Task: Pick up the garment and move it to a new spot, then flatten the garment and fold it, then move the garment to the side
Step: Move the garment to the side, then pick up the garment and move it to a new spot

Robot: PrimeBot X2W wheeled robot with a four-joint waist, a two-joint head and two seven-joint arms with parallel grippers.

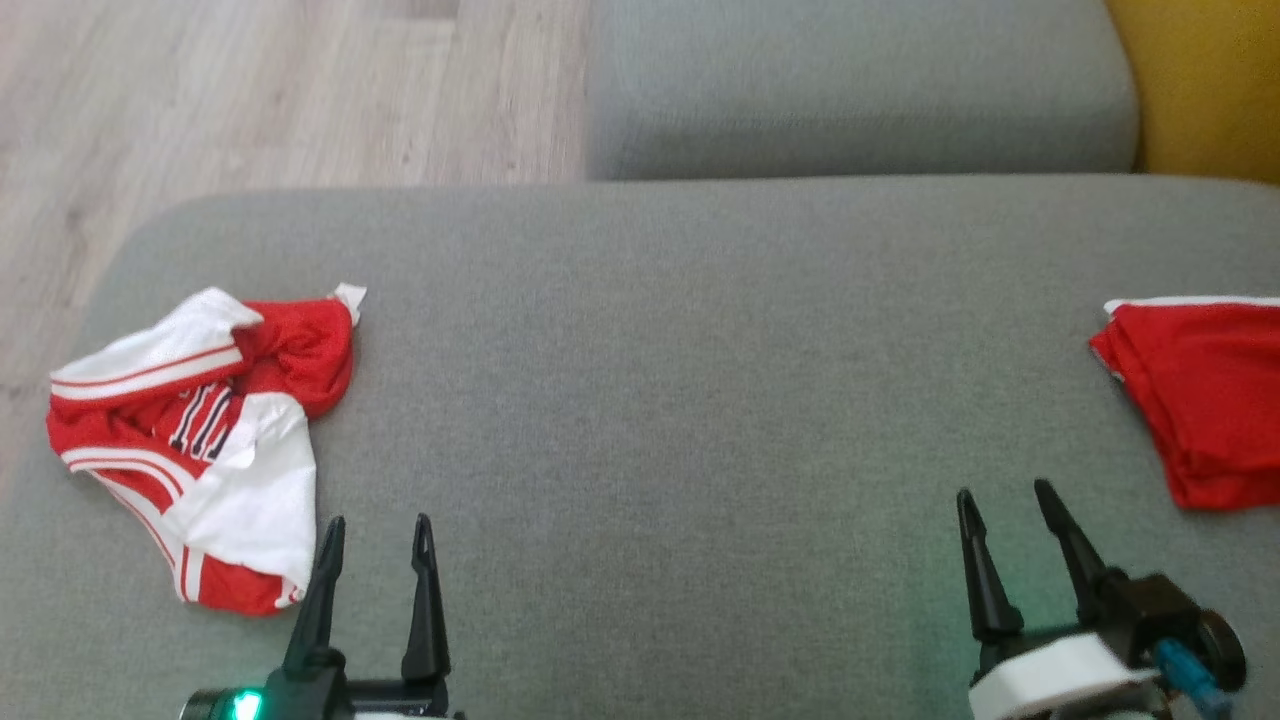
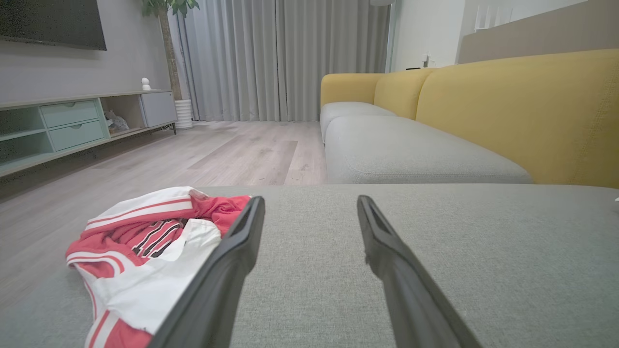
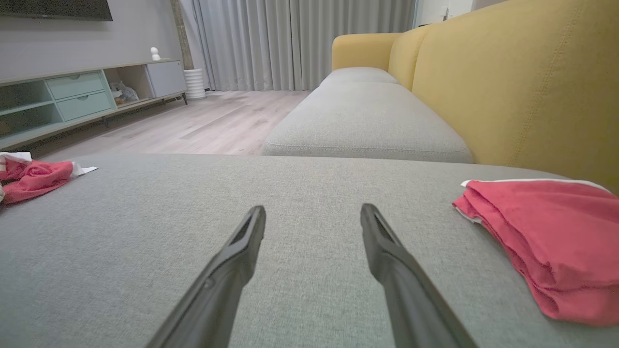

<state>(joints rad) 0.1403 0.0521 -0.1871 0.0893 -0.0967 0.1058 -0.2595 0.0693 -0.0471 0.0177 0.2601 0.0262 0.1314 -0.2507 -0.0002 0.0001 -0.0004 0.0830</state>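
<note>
Red-white garment (image 1: 200, 430), print unreadable, is seen crumpled on grey sofa (image 1: 650, 400); left gripper (image 1: 379, 520) & right gripper (image 1: 1002, 488) are held wide, empty.

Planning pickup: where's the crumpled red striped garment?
Head view: the crumpled red striped garment lies at the grey cushion's left end, beside the left gripper.

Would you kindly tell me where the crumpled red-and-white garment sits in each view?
Head view: crumpled garment, left side.
Left wrist view: crumpled garment, lower left.
Right wrist view: crumpled garment, far left edge.
Shared landmark: the farther grey seat.
</note>
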